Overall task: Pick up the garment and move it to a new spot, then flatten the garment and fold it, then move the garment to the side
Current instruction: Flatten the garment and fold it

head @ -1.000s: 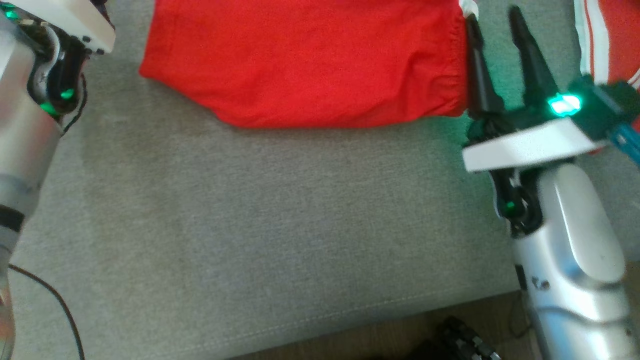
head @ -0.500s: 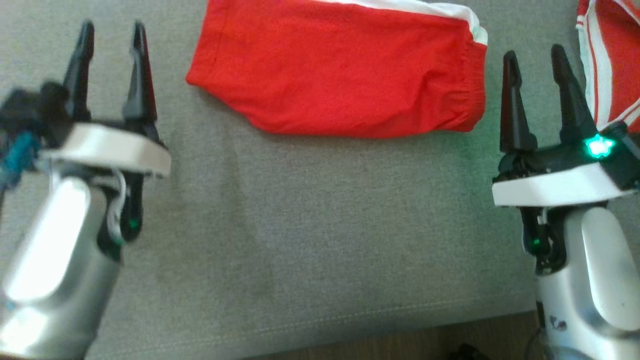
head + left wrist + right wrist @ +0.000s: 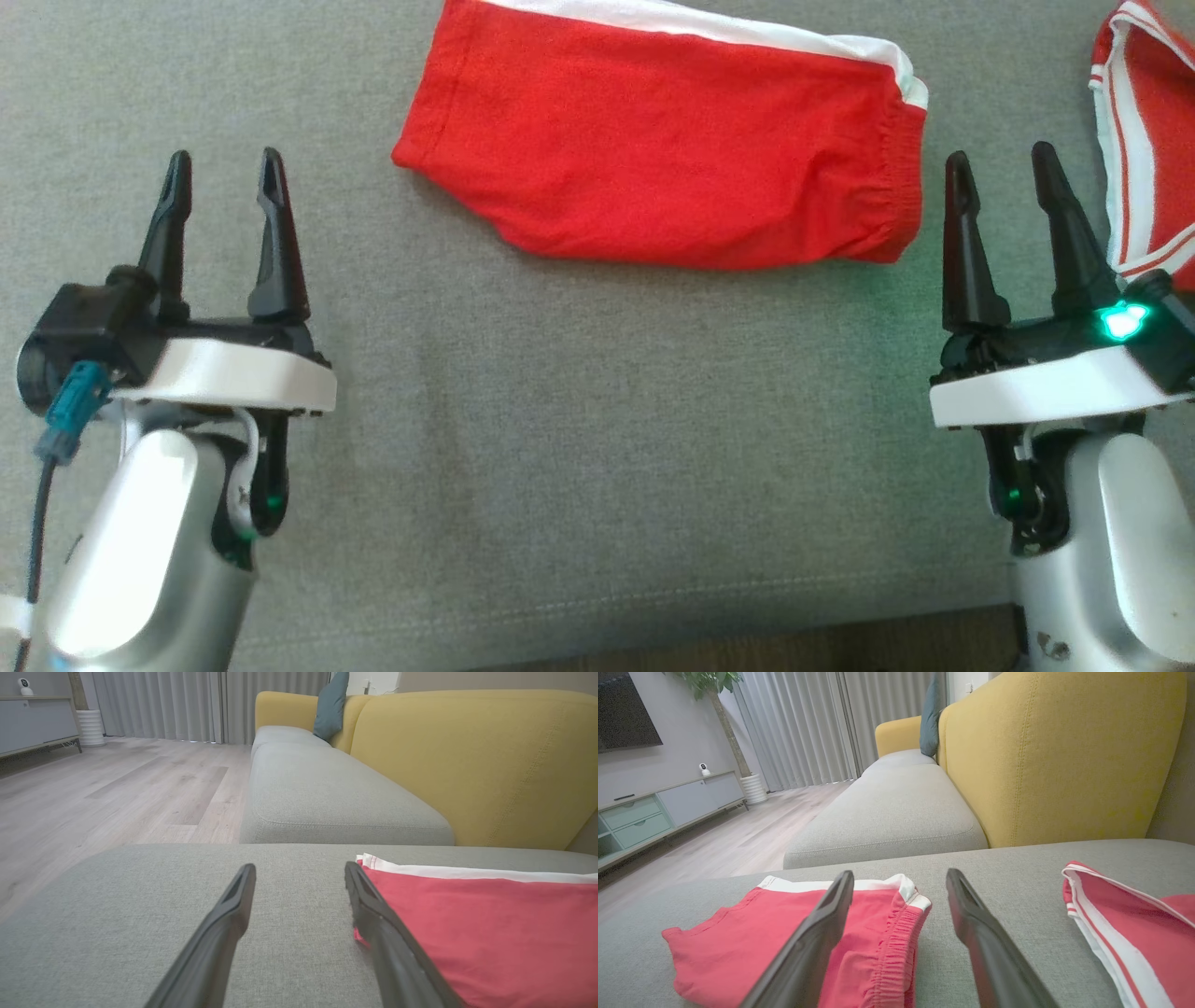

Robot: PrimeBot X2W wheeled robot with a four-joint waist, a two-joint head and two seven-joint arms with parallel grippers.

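A grey, coarse-woven sofa cushion [image 3: 597, 420] spreads under both arms, with a mustard-yellow backrest [image 3: 467, 756] behind it. In the head view the red garment [image 3: 672, 177] lies folded at twelve o'clock. It is a flat, soft oblong with a white band along its far edge and a gathered elastic hem at its right end. The left gripper [image 3: 224, 159] at nine o'clock and the right gripper [image 3: 1001, 157] at three o'clock have their fingers spread, holding nothing. A striped red-and-white cloth [image 3: 1153, 140] at two o'clock is cut off by the frame.

Folded red garment [image 3: 672, 168] on grey cushion [image 3: 579, 448], left gripper [image 3: 222, 177], right gripper [image 3: 1004, 177] parted, empty.
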